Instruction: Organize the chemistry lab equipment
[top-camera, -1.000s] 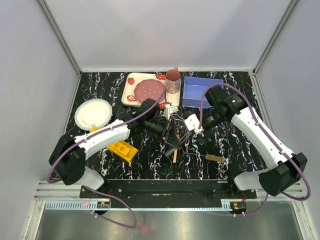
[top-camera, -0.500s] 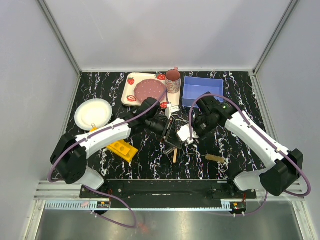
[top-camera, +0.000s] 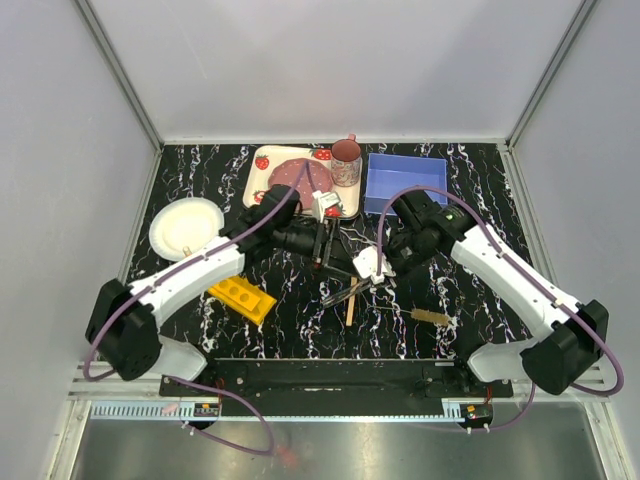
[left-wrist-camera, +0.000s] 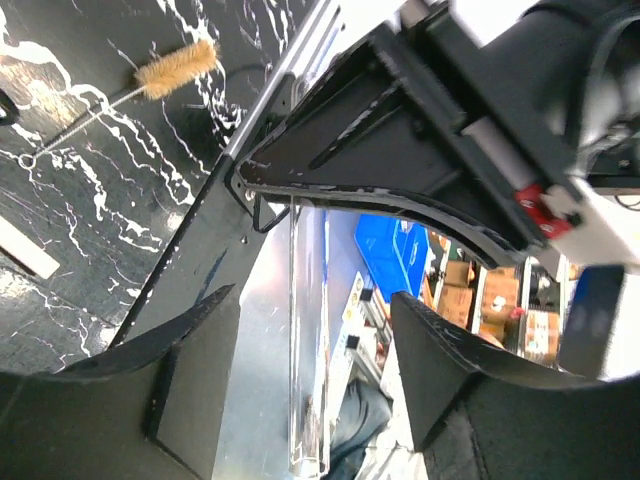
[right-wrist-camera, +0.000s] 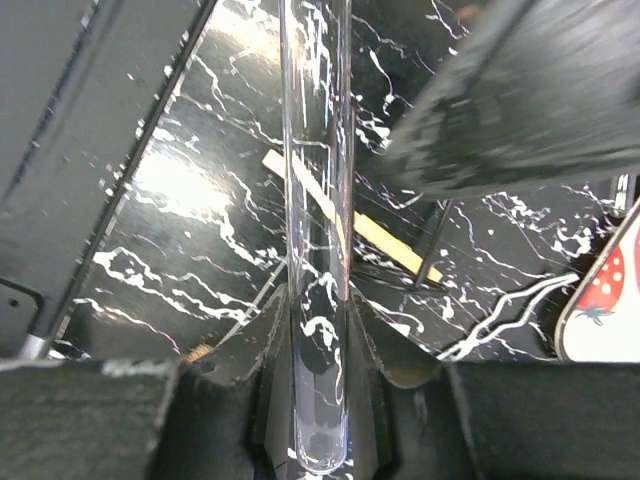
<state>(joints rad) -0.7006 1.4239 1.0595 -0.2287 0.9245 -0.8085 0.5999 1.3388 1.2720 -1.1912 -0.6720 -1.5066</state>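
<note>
As my right tool (right-wrist-camera: 318, 330) pinches the clear glass tube (right-wrist-camera: 318, 200) between its two fingers, close to one end of it, the tube runs straight away from this tool and its long axis goes toward my left tool (left-wrist-camera: 312, 300). The fingers of the left tool are spread. In the left wrist view the tube lies in the gap between them, along their length, and it touches neither finger as far as I can see. So I judge that the tube hangs on the right tool alone, above the surface (top-camera: 190, 180) near its middle. I judge also that the left tool must draw back along the line of the tube, so that no finger knocks it. The yellow rack (top-camera: 243, 297) lies flat beside the left arm, well apart from the right tool, so the left arm is the nearer one to it. From above I can hardly make out the tube, because both tools and the dark pattern hide it. Its far end is cut off in the right wrist view, and I cannot tell which holes of the rack are free.
</note>
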